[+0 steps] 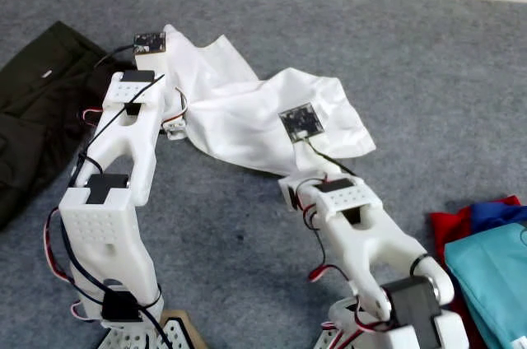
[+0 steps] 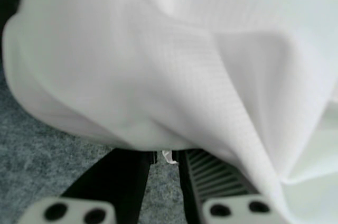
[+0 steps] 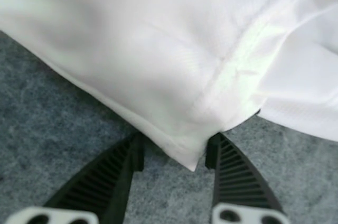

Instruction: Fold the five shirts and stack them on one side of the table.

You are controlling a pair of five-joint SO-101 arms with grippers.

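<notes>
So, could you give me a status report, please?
Left pincer slightly open at white shirt. Right pincer open around shirt corner. Shirt rumpled, not folded. Coloured shirts piled apart, nothing blocking.

A white shirt [image 1: 247, 114] is lying rumpled at centre, a dark shirt [image 1: 33, 110] is sprawling far left; red shirt [image 1: 449, 230], blue shirt [image 1: 498, 216] and teal shirt [image 1: 486, 275] are sitting piled near right

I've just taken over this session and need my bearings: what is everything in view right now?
white shirt: one, white, crumpled at mid-table
dark garment: one, blackish, at the high view's left edge
red shirt: one, red, in the pile at the right edge
blue shirt: one, blue, same pile
teal shirt: one, teal, on top of that pile
table: one, grey
left gripper: one, black, slightly open at the white shirt
right gripper: one, black, open around the white shirt's corner
</notes>
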